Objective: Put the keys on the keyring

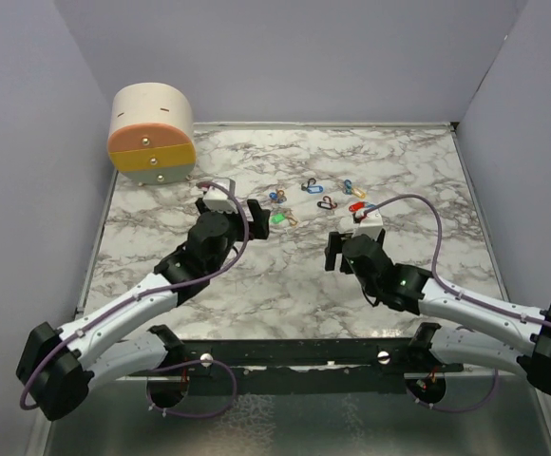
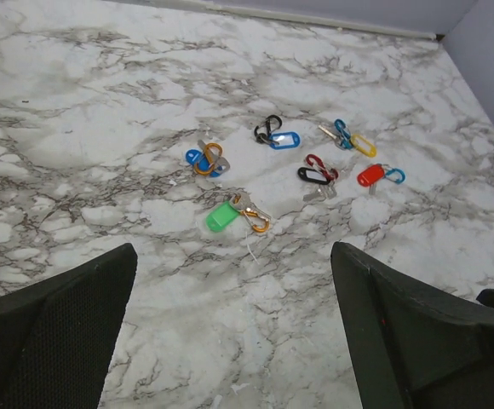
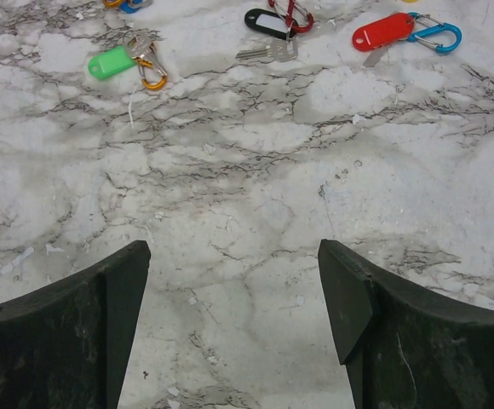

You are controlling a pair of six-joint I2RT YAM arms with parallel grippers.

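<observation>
Left gripper (image 2: 234, 273), right gripper (image 3: 234, 264) agape, raised, near keys (image 2: 221, 218)

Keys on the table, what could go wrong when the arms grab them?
The green key lies flat on the marble, tiny beside the open left pincer, so it may skid, not lift. The red key sits close to others; grabbing it could scatter them. The right pincer aims there too and might bump the left.

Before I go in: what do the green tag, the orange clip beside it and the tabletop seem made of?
Green tag: probably plastic, opaque, flat bright colour with a soft sheen. Orange clip: likely anodised or painted metal, a thin loop with bright glints. Tabletop: marble look, grey veins on white; real stone or printed laminate, cannot tell.
</observation>
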